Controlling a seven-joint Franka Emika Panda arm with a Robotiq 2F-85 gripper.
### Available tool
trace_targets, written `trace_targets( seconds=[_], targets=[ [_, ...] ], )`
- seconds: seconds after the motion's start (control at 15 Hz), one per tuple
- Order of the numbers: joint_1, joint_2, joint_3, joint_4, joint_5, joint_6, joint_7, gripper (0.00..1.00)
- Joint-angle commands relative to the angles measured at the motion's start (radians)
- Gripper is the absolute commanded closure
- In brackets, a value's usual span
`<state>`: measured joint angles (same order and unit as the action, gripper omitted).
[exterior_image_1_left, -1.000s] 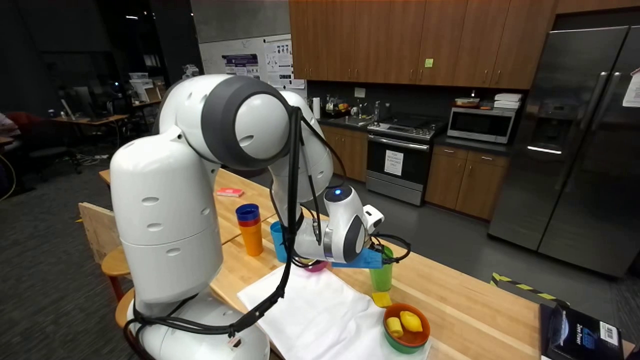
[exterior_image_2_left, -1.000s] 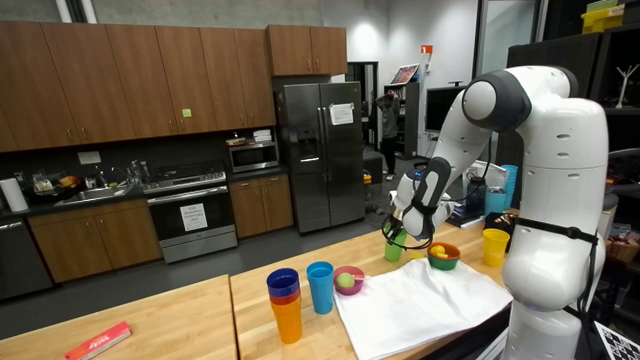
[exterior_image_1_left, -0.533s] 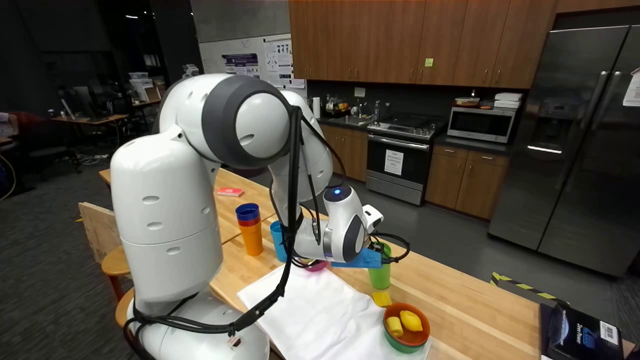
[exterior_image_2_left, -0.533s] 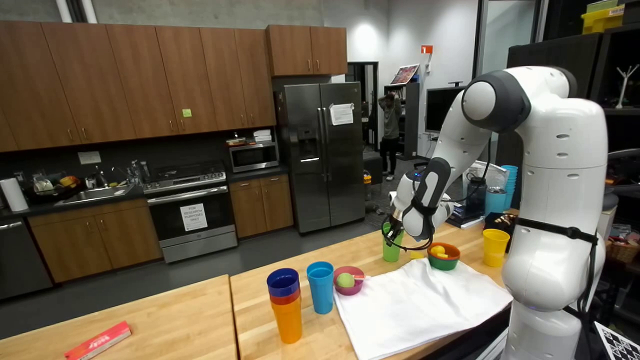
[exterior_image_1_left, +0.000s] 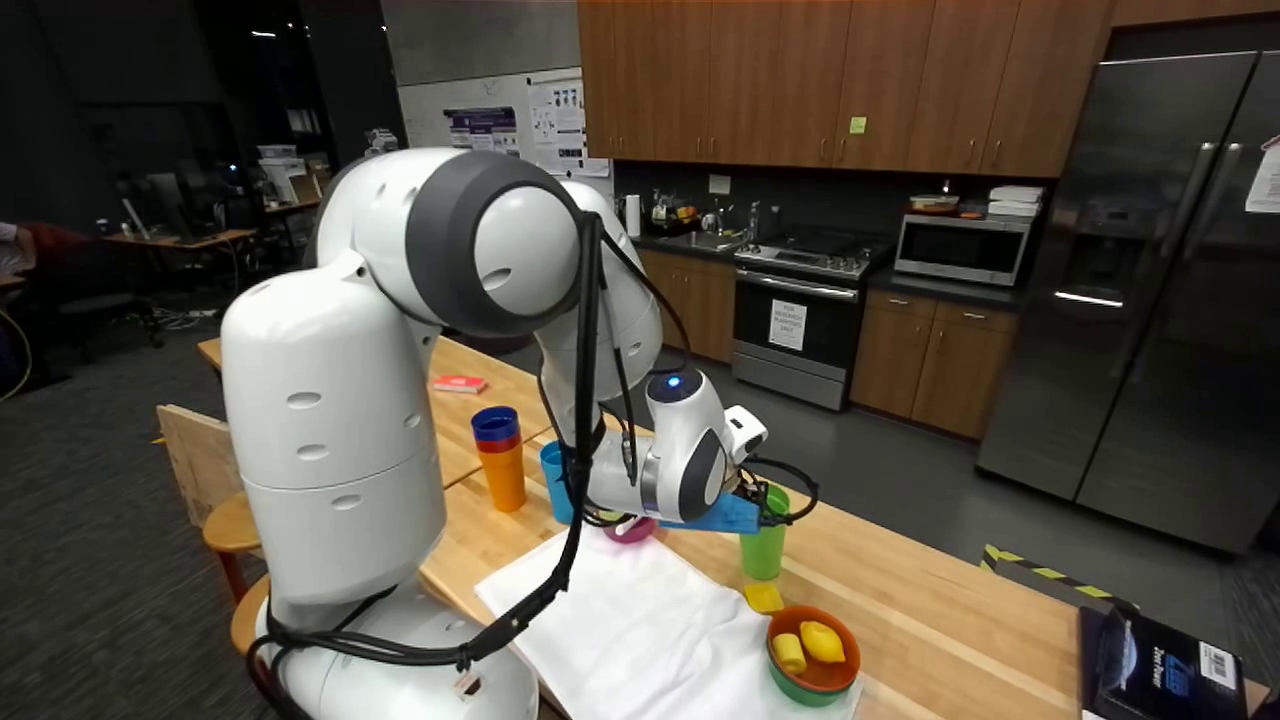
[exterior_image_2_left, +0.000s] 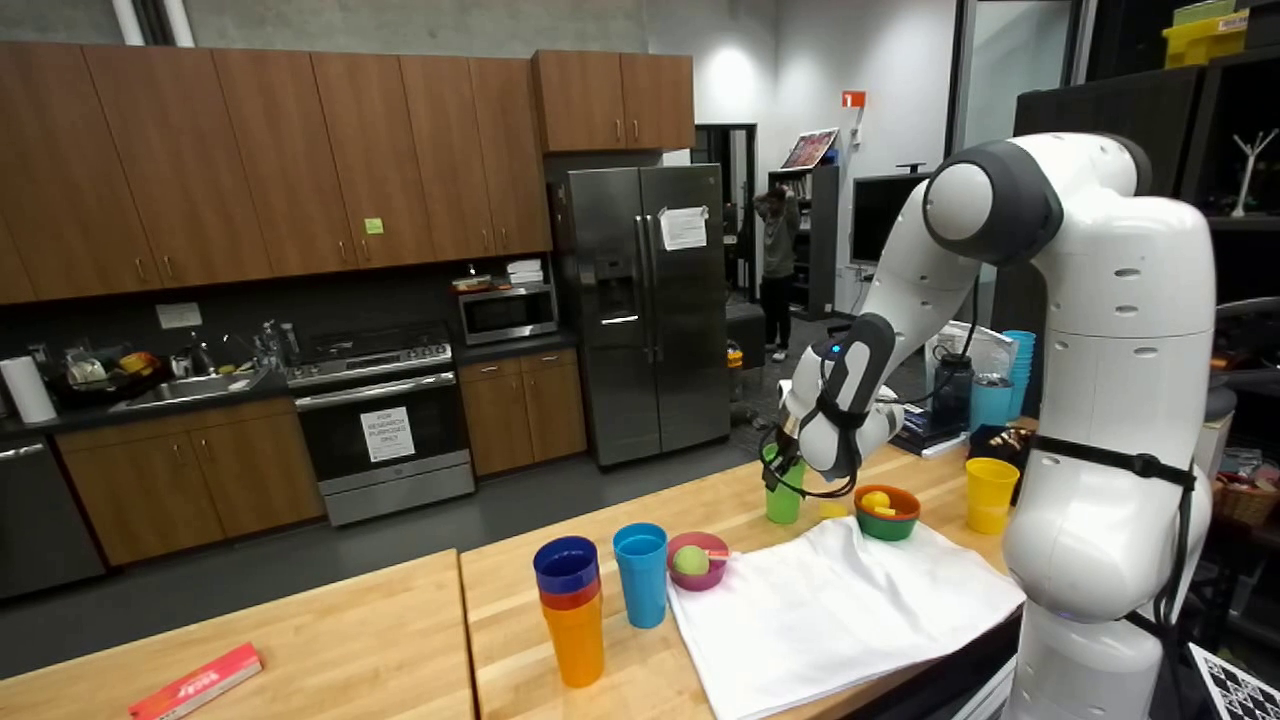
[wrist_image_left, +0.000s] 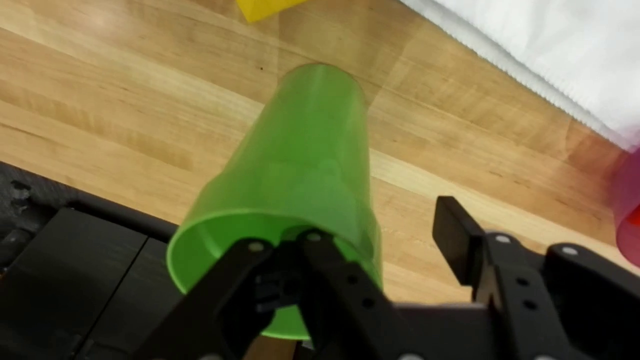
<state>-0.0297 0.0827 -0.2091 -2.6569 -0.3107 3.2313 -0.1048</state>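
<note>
Green cup (wrist_image_left: 320, 135) seen upright on tabletop (wrist_image_left: 125, 110); rim straddled by half-parted gripper (wrist_image_left: 377, 237), nothing clamped, fingers not yet cleared.

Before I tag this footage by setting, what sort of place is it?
Likely a research lab's kitchen: there is a sink, a refrigerator, and an oven with a sign reading "FOR RESEARCH PURPOSES ONLY".
</note>
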Motion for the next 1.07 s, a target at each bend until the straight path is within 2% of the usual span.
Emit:
trace_targets(
  seconds=[0.0,0.13,0.33,0.4,1.0],
  targets=[
    [-0.024,-0.071,0.067,-0.007,0.113,0.023,0.016,0.11],
    [-0.019,-0.109,0.089,0.006,0.161,0.004,0.024,0.00],
    [-0.015,-0.147,0.112,0.034,0.211,-0.026,0.041,0.00],
    [-0.020,-0.101,0.111,0.029,0.198,0.015,0.014,0.00],
    [-0.020,-0.098,0.117,0.029,0.201,0.011,0.015,0.00]
  ],
)
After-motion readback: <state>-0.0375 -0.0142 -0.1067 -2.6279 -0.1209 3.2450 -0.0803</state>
